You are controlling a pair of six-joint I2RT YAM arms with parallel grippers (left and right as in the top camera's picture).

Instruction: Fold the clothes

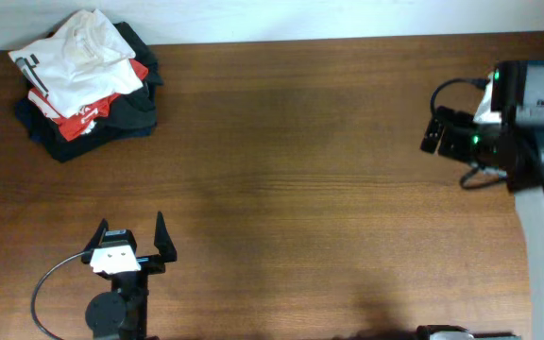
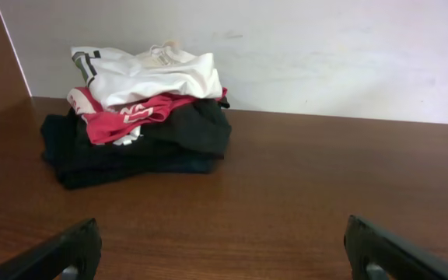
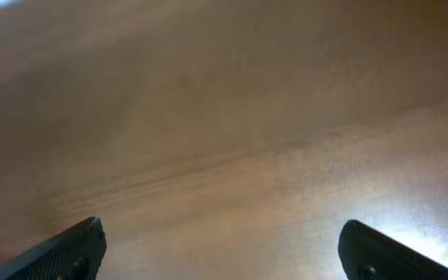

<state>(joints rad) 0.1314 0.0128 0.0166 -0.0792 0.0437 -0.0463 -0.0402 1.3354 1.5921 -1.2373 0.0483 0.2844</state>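
A crumpled white T-shirt (image 1: 83,52) lies on top of a pile at the table's far left corner; it also shows in the left wrist view (image 2: 150,74). My left gripper (image 1: 130,236) is open and empty near the front edge, well away from the pile; its fingertips (image 2: 222,245) frame bare wood. My right gripper (image 1: 437,130) is open and empty at the far right, above the table; its wrist view (image 3: 220,241) shows only bare wood between the fingers.
Under the white shirt lie a red T-shirt with white lettering (image 1: 88,113) (image 2: 127,117) and dark garments (image 1: 111,123) (image 2: 131,152). A white wall (image 2: 325,54) runs behind the pile along the table's (image 1: 300,189) far edge.
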